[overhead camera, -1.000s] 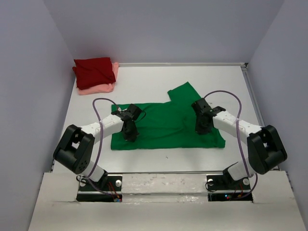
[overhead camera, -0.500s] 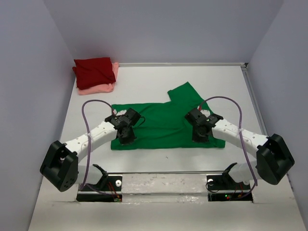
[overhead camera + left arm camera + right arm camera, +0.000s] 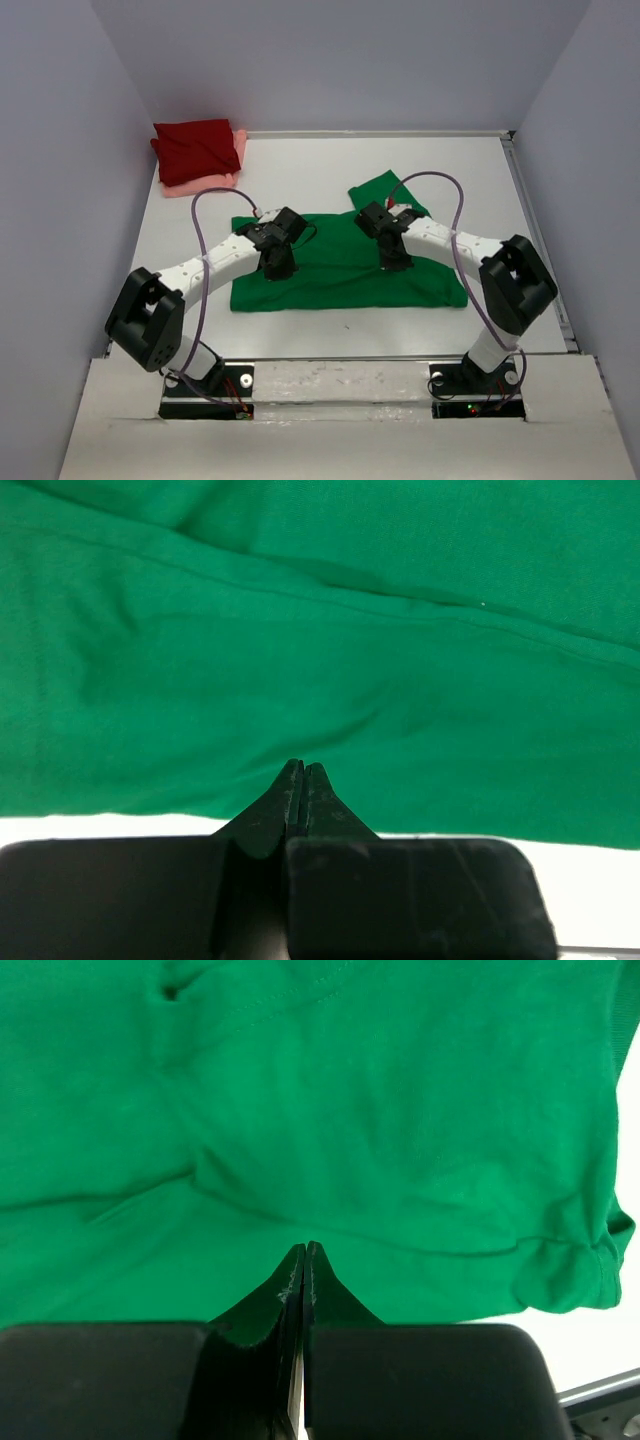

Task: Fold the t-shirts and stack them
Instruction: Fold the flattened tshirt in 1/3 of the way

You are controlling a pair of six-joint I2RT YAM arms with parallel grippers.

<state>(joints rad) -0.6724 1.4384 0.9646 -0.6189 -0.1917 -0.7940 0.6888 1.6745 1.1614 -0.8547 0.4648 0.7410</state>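
Top external view has the green t-shirt [image 3: 345, 265] lying spread across the middle of the white worktop [image 3: 300, 170], one sleeve poking toward the far side. The dark red shirt [image 3: 195, 148] sits folded on the salmon pink shirt [image 3: 205, 184] in the far left corner. Both the left arm's fingers [image 3: 285, 802] and the right arm's fingers [image 3: 322, 1290] are pressed together, holding nothing I can see, tips over the green cloth. It looks light, limp and creasy, so I'd pinch it at a hem or corner. That smooth top probably lets it slide; pale walls [image 3: 60, 200] hem in three sides.
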